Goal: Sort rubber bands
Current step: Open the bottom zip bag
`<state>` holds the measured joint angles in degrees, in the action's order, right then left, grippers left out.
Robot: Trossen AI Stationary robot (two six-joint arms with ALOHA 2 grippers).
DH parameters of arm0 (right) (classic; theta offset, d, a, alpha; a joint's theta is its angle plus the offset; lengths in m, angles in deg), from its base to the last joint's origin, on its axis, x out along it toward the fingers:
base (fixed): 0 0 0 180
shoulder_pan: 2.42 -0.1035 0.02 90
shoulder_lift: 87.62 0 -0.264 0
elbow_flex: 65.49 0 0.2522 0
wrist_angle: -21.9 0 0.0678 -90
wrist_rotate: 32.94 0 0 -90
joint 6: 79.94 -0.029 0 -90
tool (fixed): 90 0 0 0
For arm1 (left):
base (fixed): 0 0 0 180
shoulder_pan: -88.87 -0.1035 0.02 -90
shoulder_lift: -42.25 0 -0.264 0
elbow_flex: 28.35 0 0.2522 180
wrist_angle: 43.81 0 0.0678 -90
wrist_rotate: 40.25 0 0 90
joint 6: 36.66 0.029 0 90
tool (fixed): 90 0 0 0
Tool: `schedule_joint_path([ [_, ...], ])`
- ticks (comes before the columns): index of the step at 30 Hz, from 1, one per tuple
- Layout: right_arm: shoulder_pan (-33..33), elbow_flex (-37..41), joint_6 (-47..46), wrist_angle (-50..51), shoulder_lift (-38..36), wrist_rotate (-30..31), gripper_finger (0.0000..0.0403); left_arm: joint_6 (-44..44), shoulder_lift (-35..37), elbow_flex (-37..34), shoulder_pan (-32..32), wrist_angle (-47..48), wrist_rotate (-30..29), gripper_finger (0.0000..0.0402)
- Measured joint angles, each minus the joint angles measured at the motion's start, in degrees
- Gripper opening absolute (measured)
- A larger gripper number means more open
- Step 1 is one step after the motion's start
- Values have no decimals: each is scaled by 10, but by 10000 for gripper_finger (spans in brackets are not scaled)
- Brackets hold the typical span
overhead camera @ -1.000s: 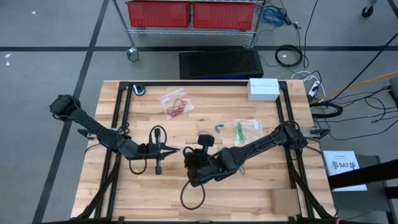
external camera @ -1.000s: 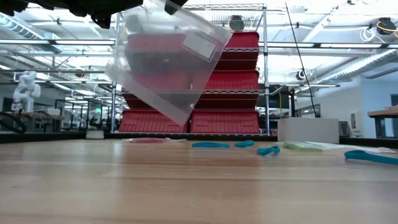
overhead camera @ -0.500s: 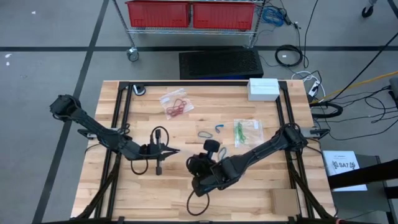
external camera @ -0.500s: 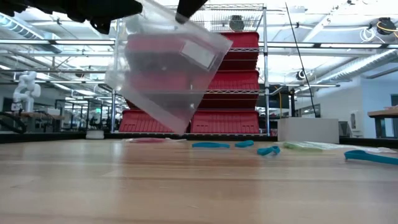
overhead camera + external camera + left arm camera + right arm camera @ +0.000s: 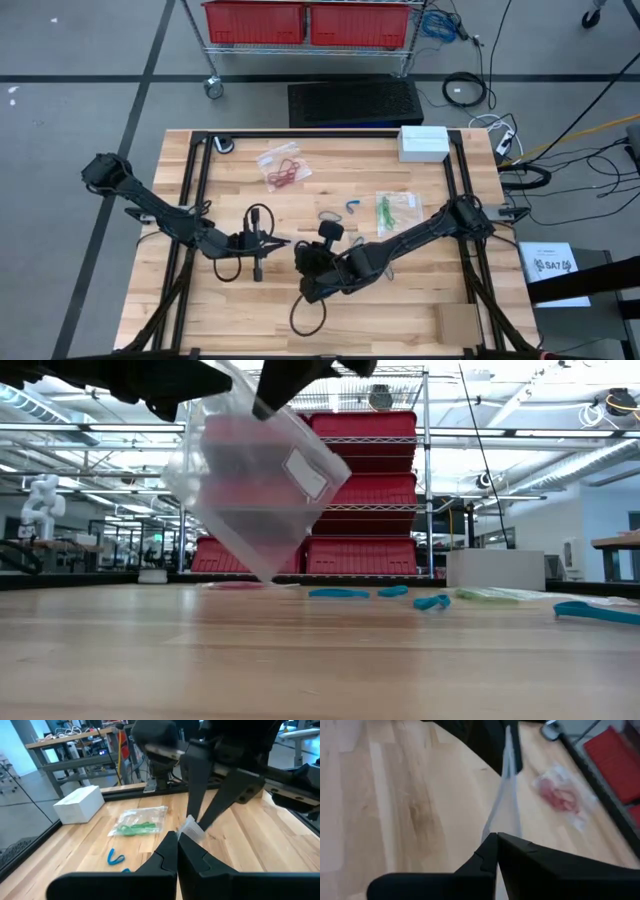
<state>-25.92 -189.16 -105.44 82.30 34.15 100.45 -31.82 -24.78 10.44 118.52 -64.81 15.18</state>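
Note:
A clear plastic bag point(image 5: 250, 490) with a white label hangs tilted between my two grippers, above the table's middle. My left gripper point(image 5: 177, 840) is shut on it from the left, and my right gripper point(image 5: 495, 837) is shut on it from the right. In the low view they hold its upper edge at the left point(image 5: 175, 400) and right point(image 5: 268, 398). Loose blue rubber bands point(image 5: 355, 207) lie flat on the wood beyond the grippers. Red rubber bands sit in a bag point(image 5: 283, 167) at the far middle. Green ones sit in a bag point(image 5: 397, 210) toward the right. My left gripper pinches the bag's upper edge point(image 5: 189, 829) between its two shut fingers, coming nearly level from the table's left. The bag hangs below, clear of the table. My right gripper pinches the same upper edge farther right point(image 5: 492, 827), slanting down from the right. The film runs edge-on from its fingers to the left gripper point(image 5: 507, 750).
A white box point(image 5: 424, 142) stands at the far right corner. A black frame point(image 5: 200, 200) runs along the table's left, far and right sides. Bare wood lies at the near side under the arms. Red bins point(image 5: 360, 490) on a shelf stand beyond the far edge.
My right gripper has gone down with its part of the bag's upper edge and rolled a little. The bag has tipped: its right upper corner and label have sunk, and its lowest corner has swung toward the left. It has stayed clear of the table.

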Motion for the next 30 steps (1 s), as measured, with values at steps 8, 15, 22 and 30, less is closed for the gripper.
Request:
schedule_joint_path([
  [8,34,0,-15,-33,3,-58,80,0,0,0,0,-3,0,0],
  [15,38,0,15,-26,3,-60,128,0,0,0,0,-2,0,0],
  [22,13,0,30,22,3,-15,12,-11,0,0,0,5,0,0],
  [30,11,9,51,-15,3,6,1,-15,0,0,0,8,0,0],
])
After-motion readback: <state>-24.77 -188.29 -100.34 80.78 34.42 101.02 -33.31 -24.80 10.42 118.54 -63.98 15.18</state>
